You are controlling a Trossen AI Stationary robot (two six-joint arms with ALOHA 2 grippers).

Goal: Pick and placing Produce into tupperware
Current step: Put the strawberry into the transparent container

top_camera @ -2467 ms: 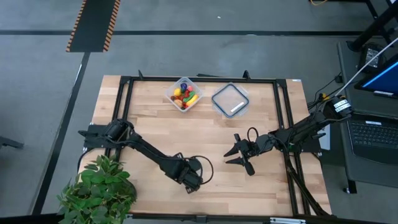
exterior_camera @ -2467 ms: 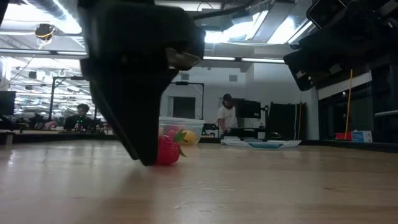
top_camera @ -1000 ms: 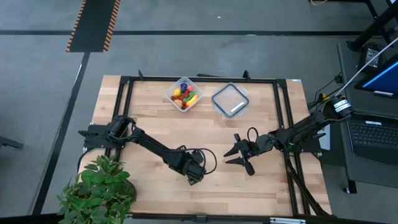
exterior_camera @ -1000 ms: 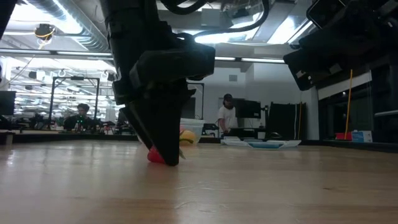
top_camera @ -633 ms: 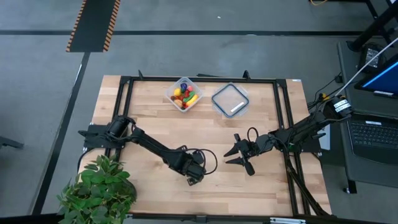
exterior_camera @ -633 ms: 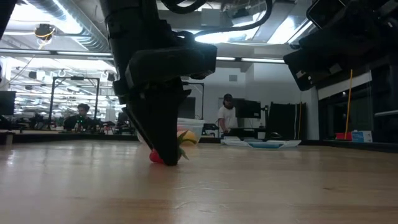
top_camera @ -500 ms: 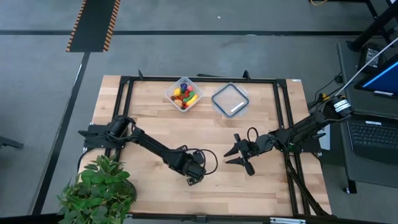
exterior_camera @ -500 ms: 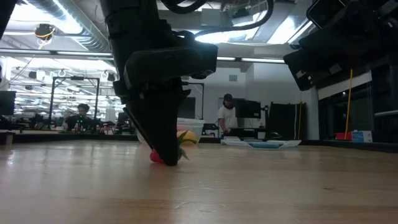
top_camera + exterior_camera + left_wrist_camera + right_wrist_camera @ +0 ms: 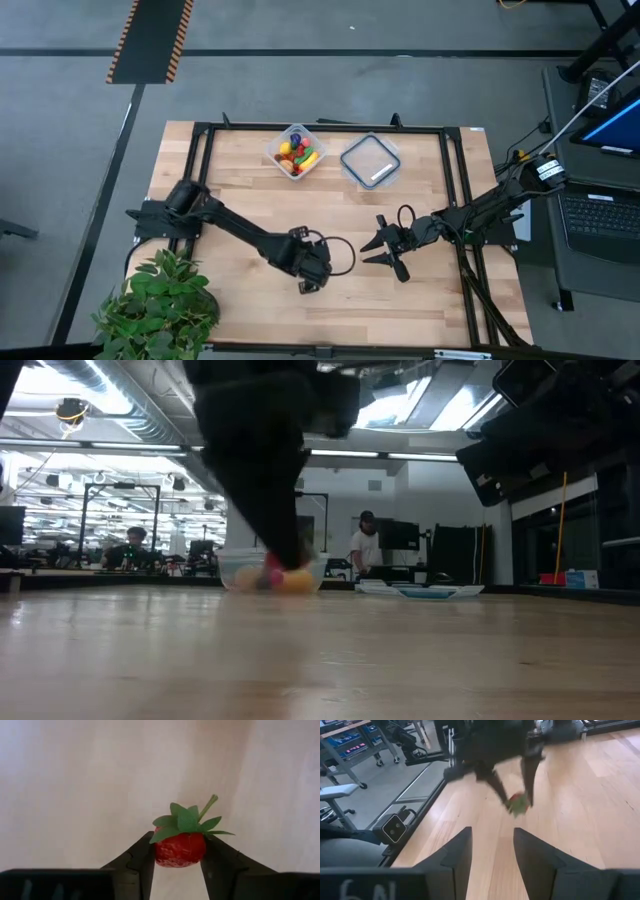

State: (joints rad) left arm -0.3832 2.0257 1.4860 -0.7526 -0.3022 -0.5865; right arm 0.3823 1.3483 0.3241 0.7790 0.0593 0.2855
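A red toy strawberry (image 9: 180,847) with green leaves and a stem sits between the fingers of my left gripper (image 9: 177,865), which is shut on it near the table's middle front (image 9: 308,283). The right wrist view shows the strawberry (image 9: 518,802) clear of the wood. The clear tupperware (image 9: 295,150) stands at the far side with several coloured produce pieces in it. My right gripper (image 9: 378,250) waits open to the right, nothing between its fingers (image 9: 460,855). My left gripper pinches the strawberry's red body (image 9: 165,851) between its two fingers, one on each side, just below the leaves. The fingers come from above, slanting steeply down. The berry is lifted clear of the table, leaves and stem pointing away from the gripper.
The flat square lid (image 9: 370,162) with a white label lies right of the tupperware. A potted plant (image 9: 160,305) stands at the near left corner. A black frame (image 9: 200,135) runs around the tabletop. Bare wood lies between my grippers and the tub.
My left gripper stood low over the strawberry on the table, then rose with it between its fingers; the berry is now lifted clear of the wood. The wrist has also turned a little. My right gripper has kept still.
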